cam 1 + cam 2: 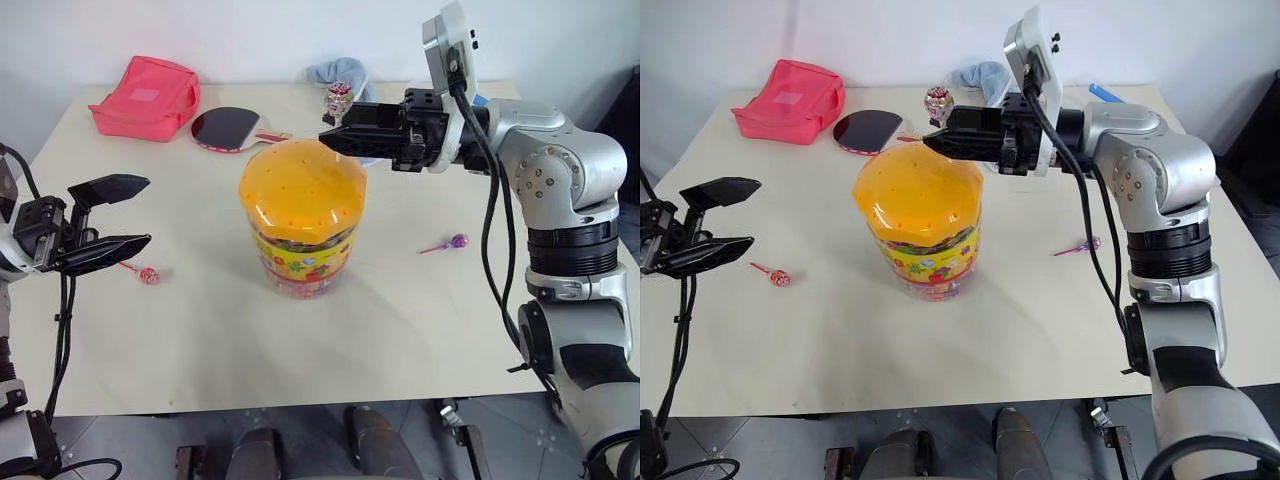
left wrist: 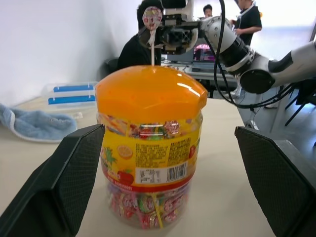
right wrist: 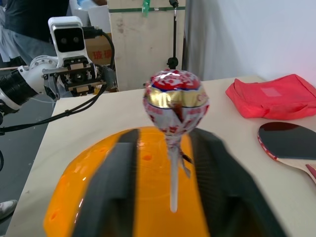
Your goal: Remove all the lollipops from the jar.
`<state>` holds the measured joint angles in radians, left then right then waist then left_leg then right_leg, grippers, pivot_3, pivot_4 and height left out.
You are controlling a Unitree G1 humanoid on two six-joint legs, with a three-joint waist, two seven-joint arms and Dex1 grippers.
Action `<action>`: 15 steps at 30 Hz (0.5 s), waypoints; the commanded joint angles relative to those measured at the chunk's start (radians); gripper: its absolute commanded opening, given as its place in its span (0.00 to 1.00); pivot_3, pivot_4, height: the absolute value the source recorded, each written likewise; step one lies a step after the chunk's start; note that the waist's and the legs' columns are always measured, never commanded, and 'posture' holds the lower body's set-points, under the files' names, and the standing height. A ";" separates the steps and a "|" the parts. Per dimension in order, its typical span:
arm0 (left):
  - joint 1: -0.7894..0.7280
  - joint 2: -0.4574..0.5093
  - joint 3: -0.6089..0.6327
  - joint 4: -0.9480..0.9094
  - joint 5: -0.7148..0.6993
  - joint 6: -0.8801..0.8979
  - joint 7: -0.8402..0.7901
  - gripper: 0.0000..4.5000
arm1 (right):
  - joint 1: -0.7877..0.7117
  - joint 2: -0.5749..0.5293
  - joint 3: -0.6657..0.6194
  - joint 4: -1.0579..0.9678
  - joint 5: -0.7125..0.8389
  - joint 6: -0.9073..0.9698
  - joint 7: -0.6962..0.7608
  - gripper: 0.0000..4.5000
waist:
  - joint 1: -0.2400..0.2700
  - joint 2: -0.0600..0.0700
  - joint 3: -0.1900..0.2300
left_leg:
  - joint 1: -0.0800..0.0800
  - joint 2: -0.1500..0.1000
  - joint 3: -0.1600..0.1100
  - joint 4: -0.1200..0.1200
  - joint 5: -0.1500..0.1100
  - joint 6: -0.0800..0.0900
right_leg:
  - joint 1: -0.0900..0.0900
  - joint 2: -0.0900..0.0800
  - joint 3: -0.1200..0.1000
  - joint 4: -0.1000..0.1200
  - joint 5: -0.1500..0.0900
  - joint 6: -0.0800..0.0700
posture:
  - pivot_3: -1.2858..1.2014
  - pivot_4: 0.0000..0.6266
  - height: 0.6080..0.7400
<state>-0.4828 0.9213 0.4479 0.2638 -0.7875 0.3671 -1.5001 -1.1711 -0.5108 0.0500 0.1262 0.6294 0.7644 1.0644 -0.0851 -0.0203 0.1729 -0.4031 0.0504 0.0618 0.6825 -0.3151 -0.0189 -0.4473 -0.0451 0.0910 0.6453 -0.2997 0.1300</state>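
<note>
Left: the left gripper (image 1: 112,215) hangs over the near left of the counter (image 1: 420,330), its two black, matte jaws spread wide and holding nothing. Just beside it lies a red lollipop (image 1: 148,275), a small shiny ball on a thin stick.

Centre: the jar (image 1: 302,225), a clear plastic tub with a glossy orange domed lid dotted with small holes and a yellow-red label, stands upright mid-counter; wrapped sweets show through its wall.

Above the lid's far edge: the right gripper (image 1: 335,138), pointing left, has its jaws closed on the thin stick of a pinkish-white lollipop (image 3: 174,101), whose crinkled foil head stands upright above them.

Right: a purple lollipop (image 1: 457,241) lies flat on the counter.

Advice for this step, as a judgement: draw the stick straight up and clear of its hole before carrying it sideways, so the slim stick neither bends nor tips the light tub; then set it on bare counter, apart from the jar.

Far left: a pink fabric pouch (image 1: 146,97) and a paddle (image 1: 228,129).
</note>
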 commanded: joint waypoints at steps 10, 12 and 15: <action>-0.006 0.020 -0.006 0.019 0.024 -0.024 -0.040 1.00 | -0.119 0.037 -0.085 0.001 0.000 -0.044 -0.042 0.01 | -0.002 0.000 0.000 | 0.000 0.000 0.000 0.000 0.000 0.000 | 0.000 0.000 0.000 0.000 0.000 0.000 | 0.52 0.24 1.00; -0.005 0.019 -0.010 0.021 0.024 -0.027 -0.042 1.00 | -0.145 0.031 -0.101 0.011 -0.004 -0.052 -0.056 0.01 | -0.001 0.000 0.000 | 0.000 0.000 0.000 0.000 0.000 0.000 | 0.000 0.000 -0.001 0.000 0.000 0.000 | 0.52 0.24 1.00; -0.006 0.020 -0.013 0.024 0.023 -0.028 -0.047 1.00 | -0.178 -0.001 -0.131 0.016 -0.011 -0.044 -0.082 0.01 | -0.001 0.000 0.000 | 0.000 0.000 0.000 0.000 0.000 0.000 | 0.000 -0.001 -0.001 0.000 0.000 0.000 | 0.52 0.24 1.00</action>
<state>-0.4830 0.9225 0.4215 0.2890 -0.7638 0.3527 -1.5005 -1.3171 -0.4824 -0.0323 0.1613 0.6147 0.7356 0.9982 -0.0864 -0.0200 0.1731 -0.4032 0.0502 0.0619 0.6822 -0.3152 -0.0190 -0.4474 -0.0462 0.0899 0.6454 -0.2998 0.1299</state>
